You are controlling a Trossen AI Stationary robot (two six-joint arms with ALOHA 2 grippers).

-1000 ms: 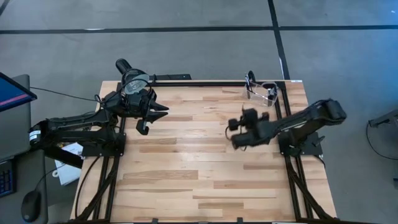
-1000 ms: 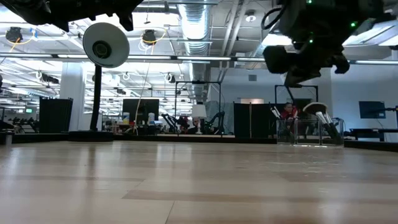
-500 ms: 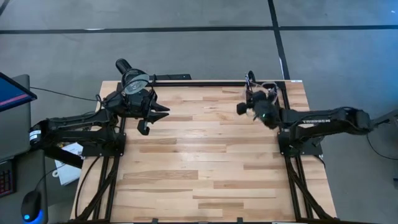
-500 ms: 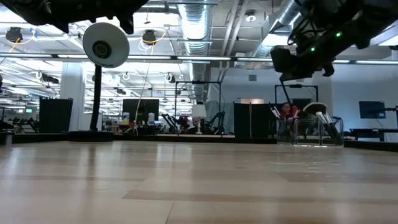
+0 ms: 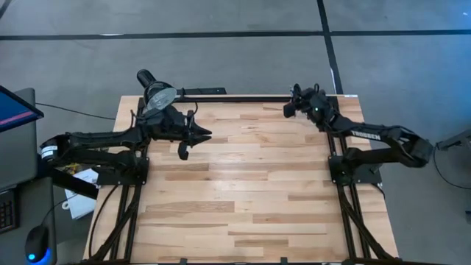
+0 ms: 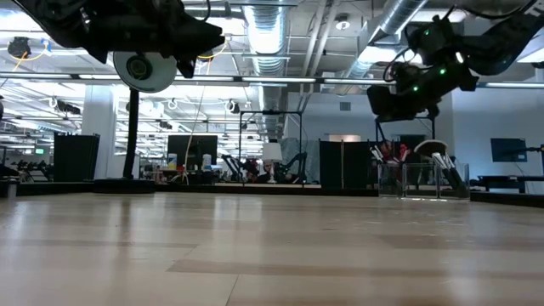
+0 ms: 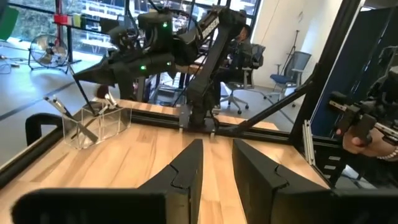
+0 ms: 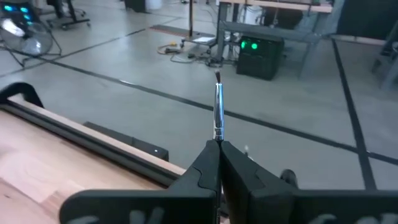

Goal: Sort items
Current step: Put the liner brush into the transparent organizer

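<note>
Brush (image 8: 218, 112): slim silver handle with a small dark tip, pinched between the right gripper's (image 8: 218, 144) closed fingers; its long axis runs straight out from the fingertips, bristle end away from the wrist.
Right gripper position: at the table's (image 5: 243, 184) far right corner, above the clear container (image 7: 96, 124).
Other brushes (image 6: 442, 163): standing tilted in the container, handles leaning outward.
Left gripper (image 5: 193, 140): raised over the table's far left part beside the desk lamp (image 5: 158, 93), fingers (image 7: 186, 174) a little apart, holding nothing.
Hidden: the brush's lower handle, inside the fingers; from above the arm covers the container and held brush.
</note>
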